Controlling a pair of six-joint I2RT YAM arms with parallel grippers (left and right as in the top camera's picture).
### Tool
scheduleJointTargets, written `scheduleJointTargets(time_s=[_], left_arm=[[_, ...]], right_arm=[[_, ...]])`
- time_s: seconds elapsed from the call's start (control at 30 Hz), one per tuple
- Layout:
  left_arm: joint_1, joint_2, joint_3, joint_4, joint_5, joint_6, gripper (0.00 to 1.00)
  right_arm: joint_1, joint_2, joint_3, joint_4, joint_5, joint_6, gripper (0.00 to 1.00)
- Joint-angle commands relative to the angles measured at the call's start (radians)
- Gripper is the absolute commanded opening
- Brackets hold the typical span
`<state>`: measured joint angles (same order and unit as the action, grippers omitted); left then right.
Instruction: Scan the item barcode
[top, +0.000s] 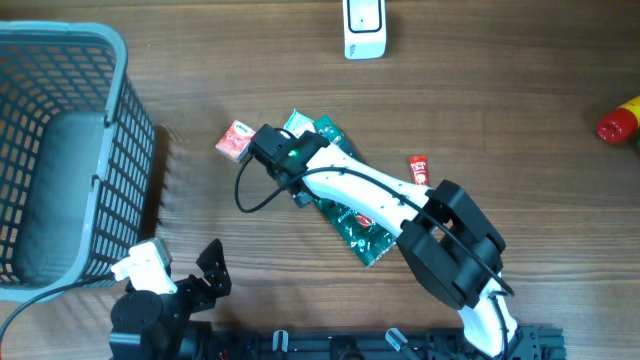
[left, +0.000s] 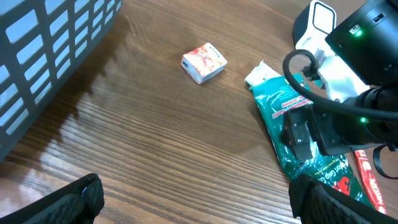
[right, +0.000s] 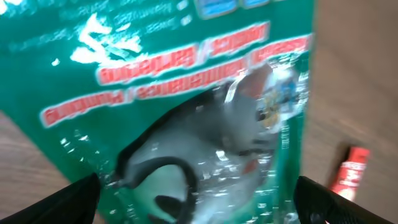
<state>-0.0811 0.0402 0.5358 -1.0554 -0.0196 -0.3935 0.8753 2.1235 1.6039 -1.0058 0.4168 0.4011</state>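
Note:
The item, a green foil packet (top: 355, 225) with red and white print, lies flat on the wooden table under my right arm. No barcode shows on it. My right gripper (top: 300, 192) hovers over its upper end, open; in the blurred right wrist view the packet (right: 186, 62) fills the frame between the spread fingertips (right: 74, 202) of that gripper (right: 199, 199). The white scanner (top: 364, 28) stands at the table's far edge. My left gripper (left: 199, 199) stays open and empty near the front left, with the packet (left: 280, 102) to its right.
A grey mesh basket (top: 120, 150) fills the left side. A small red-and-white packet (top: 233, 140) lies left of the right wrist. A red sachet (top: 418, 168) lies right of the green packet. A red bottle (top: 618, 125) sits at the right edge.

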Motion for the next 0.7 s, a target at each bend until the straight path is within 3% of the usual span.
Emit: scheduleJointTargets(time_s=[0.0,0.2,0.4,0.5,0.53,0.57,0.67], left_arm=[[0.006,-0.004,-0.001,0.002,0.004,0.020,1.00],[0.006,-0.004,-0.001,0.002,0.004,0.020,1.00],[0.006,-0.004,-0.001,0.002,0.004,0.020,1.00],[0.006,-0.004,-0.001,0.002,0.004,0.020,1.00],[0.006,-0.004,-0.001,0.002,0.004,0.020,1.00],[0.006,-0.004,-0.001,0.002,0.004,0.020,1.00],[0.006,-0.004,-0.001,0.002,0.004,0.020,1.00]], right_arm=[[0.006,-0.005,-0.051,-0.004,-0.082,0.053,1.00],[0.013,-0.005,-0.160,0.006,-0.093,0.069,1.00],[-0.002,-0.005,-0.298,0.076,-0.282,-0.068,1.00],[-0.063,-0.005,-0.399,0.116,-0.355,-0.137,0.91],[-0.083,-0.005,-0.422,0.129,-0.394,-0.180,0.77],[-0.143,-0.005,-0.450,0.138,-0.544,-0.296,0.04],[-0.186,-0.006,-0.425,0.135,-0.600,-0.297,0.04]])
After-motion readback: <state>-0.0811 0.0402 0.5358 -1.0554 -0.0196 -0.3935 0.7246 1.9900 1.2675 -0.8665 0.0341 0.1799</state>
